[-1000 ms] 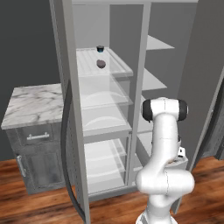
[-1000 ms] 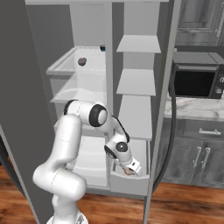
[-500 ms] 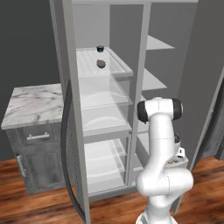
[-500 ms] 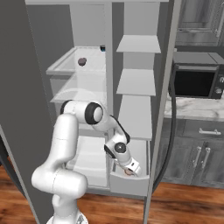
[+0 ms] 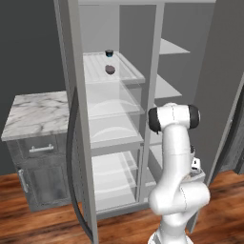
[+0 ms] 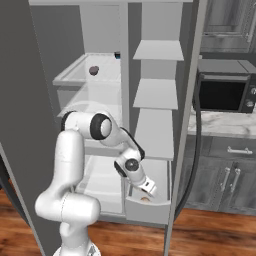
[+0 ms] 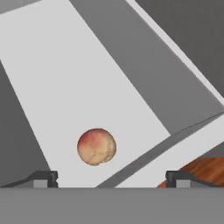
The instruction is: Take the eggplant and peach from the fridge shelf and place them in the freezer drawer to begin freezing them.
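Note:
The peach (image 7: 96,146) lies loose on the pale floor of the freezer drawer (image 7: 83,74), near its front wall, between and just beyond my fingertips (image 7: 43,177). My gripper (image 7: 111,177) is open with nothing held. From the right base, the gripper (image 6: 148,188) hangs low over the pulled-out freezer drawer (image 6: 148,212) with the peach (image 6: 145,199) below it. The dark-purple eggplant (image 5: 110,69) sits up on the ridged fridge shelf (image 5: 93,74). The right base view has the eggplant (image 6: 93,70) on that fridge shelf (image 6: 75,76) too.
A small black cup (image 5: 109,53) with a blue rim stands behind the eggplant. A marble counter (image 5: 33,114) over a dark cabinet drawer (image 5: 40,148) is left of the fridge. A microwave (image 6: 225,92) sits to the right. The fridge's open doors flank the arm.
The jaws have spread wide and let go of the peach, which now rests in the freezer drawer. The arm has barely shifted.

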